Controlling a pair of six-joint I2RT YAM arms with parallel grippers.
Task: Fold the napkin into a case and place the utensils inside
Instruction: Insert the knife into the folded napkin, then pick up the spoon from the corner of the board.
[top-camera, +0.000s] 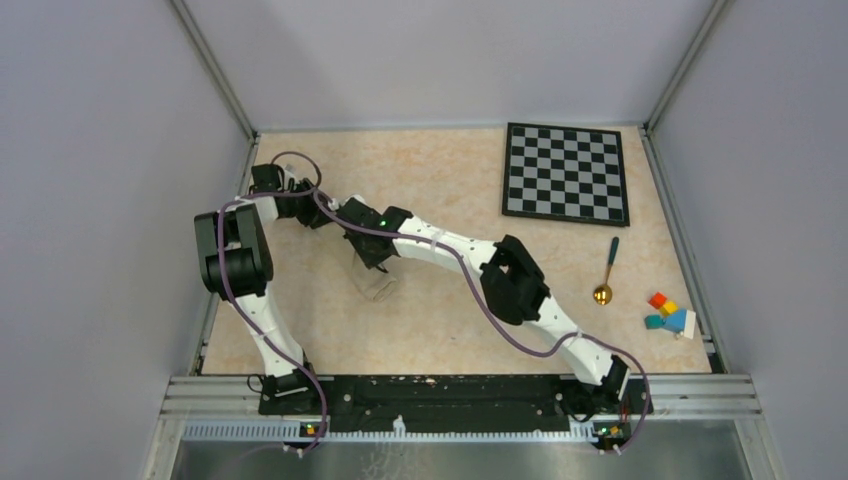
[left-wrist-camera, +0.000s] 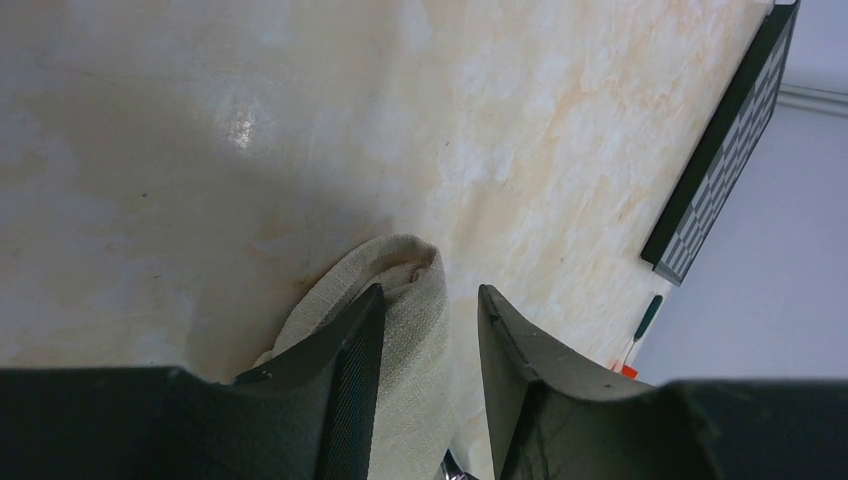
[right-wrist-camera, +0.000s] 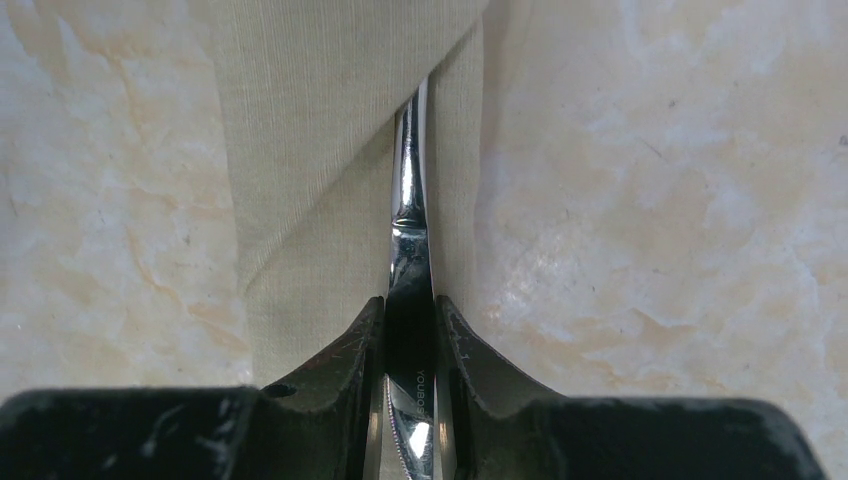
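Note:
The beige napkin (right-wrist-camera: 330, 150) lies folded into a long narrow case, faint against the table (top-camera: 378, 288). My right gripper (right-wrist-camera: 410, 310) is shut on the silver knife (right-wrist-camera: 410, 200), whose far end runs under the diagonal fold of the cloth. In the left wrist view the case's rolled end (left-wrist-camera: 415, 300) lies between the fingers of my left gripper (left-wrist-camera: 430, 300). That gripper is open, the cloth against its left finger (left-wrist-camera: 350, 360) and apart from the right one. The two grippers meet left of centre (top-camera: 350, 235). The spoon (top-camera: 607, 268), gold bowl and dark handle, lies at the right.
A black-and-white checkered board (top-camera: 565, 172) sits at the back right. Small coloured blocks (top-camera: 668, 312) lie near the right edge, beside the spoon. Grey walls close in the table on three sides.

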